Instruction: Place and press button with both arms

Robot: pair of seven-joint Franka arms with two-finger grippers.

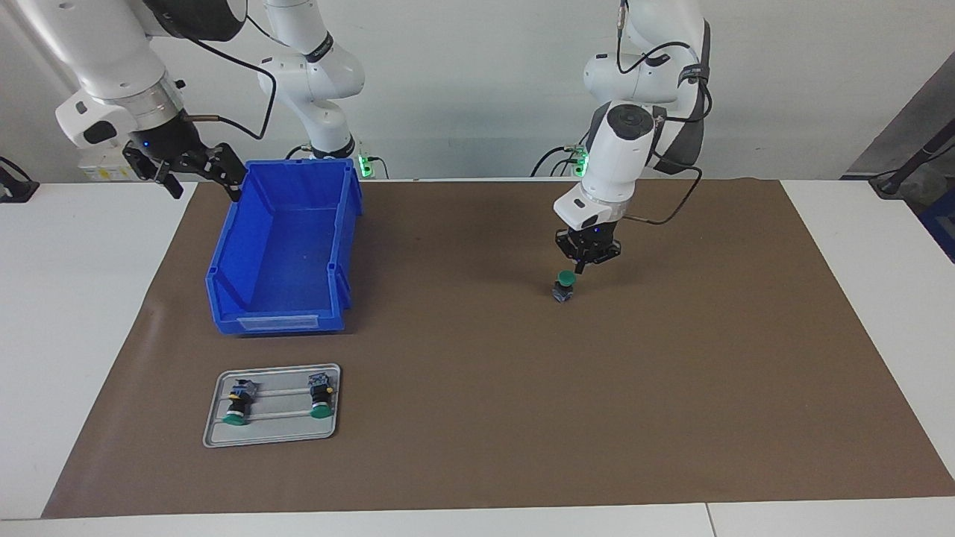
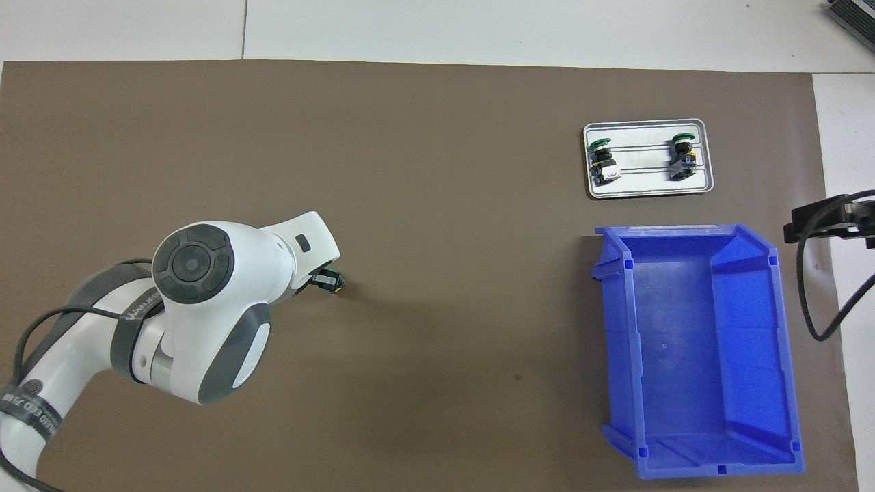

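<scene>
The facing view shows the button (image 1: 565, 286) upright on the brown mat (image 1: 671, 388), toward the left arm's end. The left gripper (image 1: 580, 268) is directly over its green cap, fingertips closed together, gripping nothing; whether the tips touch the cap cannot be told. In the overhead view the left arm's wrist covers the cap, and only an edge of the button's base (image 2: 336, 286) shows.

The right gripper (image 1: 200, 177) waits above the end of the blue bin (image 1: 246, 313) farthest from the robots, jaws spread wide, empty. In the overhead view only part of it (image 2: 820, 220) shows.

A grey tray (image 1: 213, 436) with two more buttons (image 1: 239, 403) lying on their sides sits farther from the robots than the bin. Nothing stands between button and bin.
</scene>
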